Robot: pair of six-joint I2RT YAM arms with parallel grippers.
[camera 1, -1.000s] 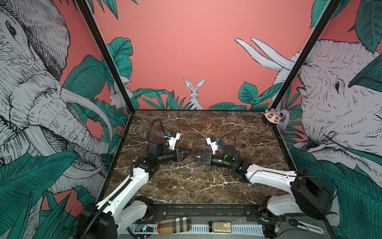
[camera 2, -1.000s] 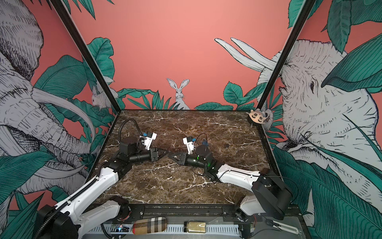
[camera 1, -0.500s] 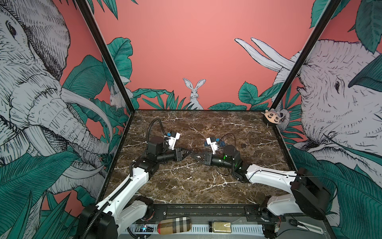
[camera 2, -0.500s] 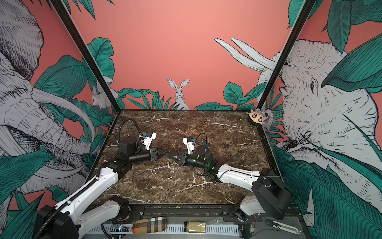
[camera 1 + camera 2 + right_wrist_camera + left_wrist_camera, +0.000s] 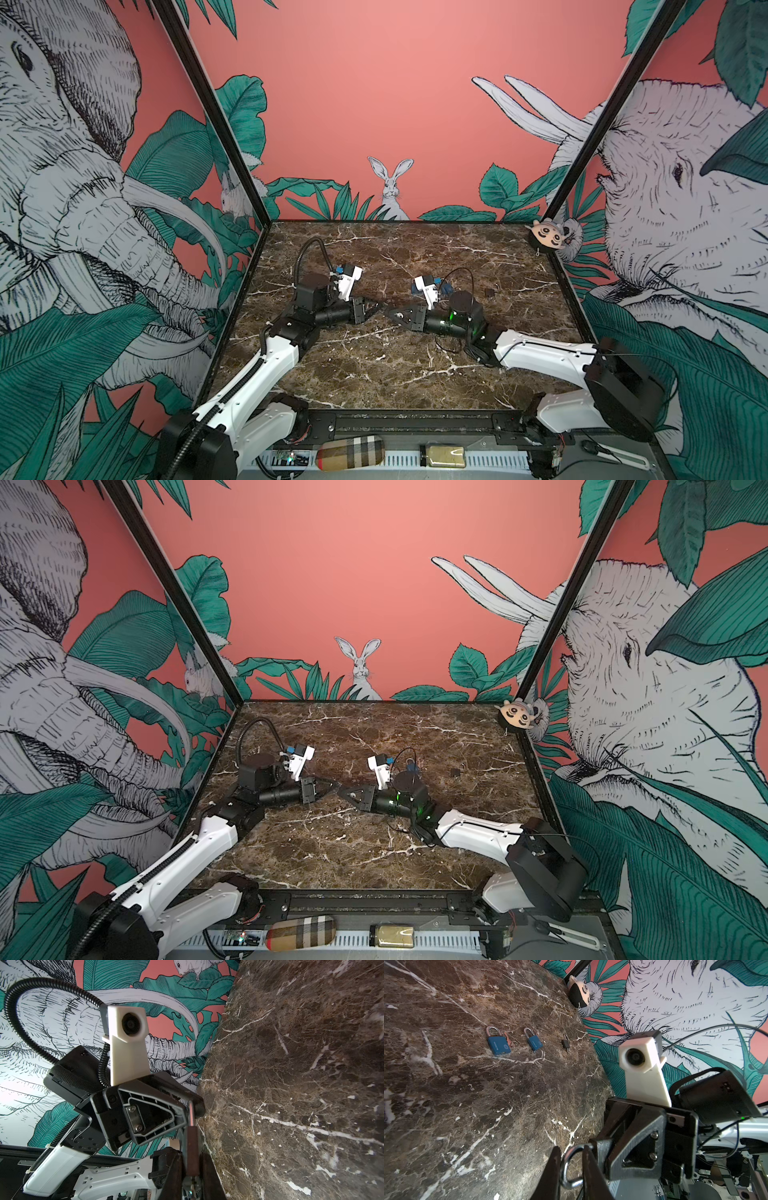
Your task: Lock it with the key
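Clearly, both arms are on one padlock (image 5: 192, 1140), held off the worktop (image 5: 374, 374) about midway between its left and right edges. The right fingers (image 5: 173, 1174) are clamped on the brown body. The left fingers (image 5: 553, 1169) are closing on either side of the steel shackle (image 5: 563, 1169).

The main risk, I judge, is two rigid grips fighting each other. If the left arm pushes or twists off the shackle's line, the body could turn in the right grip, slip out and drop. The smooth, round shackle could also slide between the left fingers.

A small metal piece hangs below the body in the right wrist view. It may be the key, but it is too unclear to tell.

A larger blue padlock (image 5: 498, 1044), a smaller blue padlock (image 5: 534, 1042) and a small black padlock (image 5: 565, 1044) lie between the middle of the worktop and its right edge, clear of the grip.
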